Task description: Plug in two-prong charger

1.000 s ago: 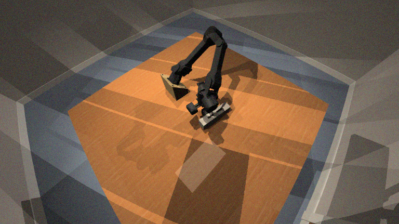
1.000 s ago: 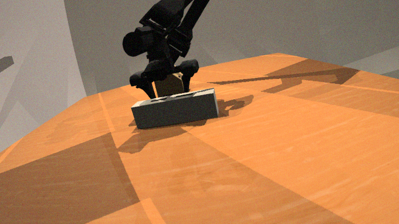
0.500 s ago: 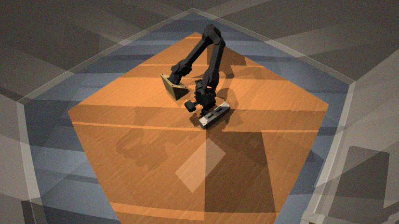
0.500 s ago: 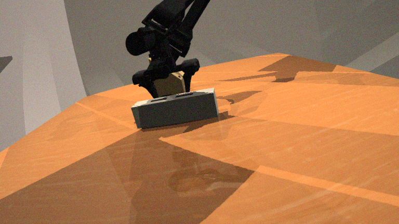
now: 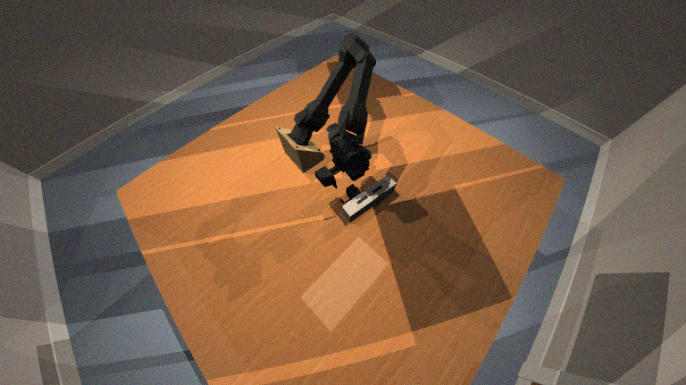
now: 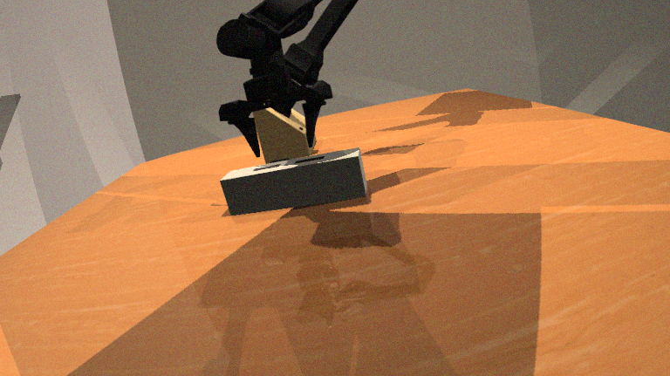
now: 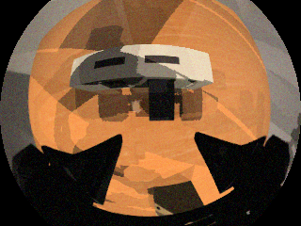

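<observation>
The power strip (image 5: 353, 207) (image 6: 296, 186) (image 7: 199, 66) is a long pale block with dark sides and two dark slots in its top. In the wrist view one slot (image 7: 109, 62) is on the left and the other slot (image 7: 162, 59) on the right. The charger (image 7: 161, 100) (image 5: 352, 190) is a small black block close beside the strip's arm side; the exterior view does not show it, and its prongs cannot be made out. My gripper (image 6: 284, 150) (image 7: 160, 137) is open and empty, its fingers spread above and on the arm side of the charger and strip.
The arm's tan base mount (image 5: 303, 154) (image 6: 282, 140) stands behind the gripper. A pale rectangle (image 5: 344, 283) lies on the orange wooden surface (image 5: 253, 320) (image 6: 592, 277). Hard-edged shadows cross the surface and strip. Walls stand around.
</observation>
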{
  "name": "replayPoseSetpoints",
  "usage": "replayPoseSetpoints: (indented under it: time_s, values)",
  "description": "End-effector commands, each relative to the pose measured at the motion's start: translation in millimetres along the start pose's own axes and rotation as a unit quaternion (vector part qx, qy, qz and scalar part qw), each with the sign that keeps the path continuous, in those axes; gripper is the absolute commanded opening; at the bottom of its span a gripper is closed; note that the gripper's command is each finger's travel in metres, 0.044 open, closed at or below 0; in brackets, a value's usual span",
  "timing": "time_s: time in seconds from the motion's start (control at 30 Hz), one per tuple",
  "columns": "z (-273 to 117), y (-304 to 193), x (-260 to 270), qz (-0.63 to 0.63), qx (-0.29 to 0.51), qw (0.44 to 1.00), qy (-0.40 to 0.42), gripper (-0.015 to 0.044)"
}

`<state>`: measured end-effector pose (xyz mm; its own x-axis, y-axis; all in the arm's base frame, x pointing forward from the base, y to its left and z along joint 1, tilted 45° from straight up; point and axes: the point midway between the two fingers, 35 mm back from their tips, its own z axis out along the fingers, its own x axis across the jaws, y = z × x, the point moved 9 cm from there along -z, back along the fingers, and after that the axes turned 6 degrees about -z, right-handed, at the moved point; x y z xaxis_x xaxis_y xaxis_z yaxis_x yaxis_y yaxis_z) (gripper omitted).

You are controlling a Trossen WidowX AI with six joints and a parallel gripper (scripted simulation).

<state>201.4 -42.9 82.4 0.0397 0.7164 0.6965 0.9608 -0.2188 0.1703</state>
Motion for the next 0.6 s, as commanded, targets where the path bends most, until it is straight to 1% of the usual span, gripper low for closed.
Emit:
replayPoseSetpoints:
  time_s: [0.0, 0.07, 0.13, 0.57]
  values:
    - [-19, -9, 0, 0.006, -0.085, 0.996, -0.008, 0.0440]
    - [-30, -14, 0, 0.004, -0.138, 0.990, -0.016, 0.0440]
    - [-37, -18, 0, 0.002, -0.171, 0.985, -0.021, 0.0440]
    - [-38, -19, 0, 0.002, -0.175, 0.984, -0.021, 0.0440]
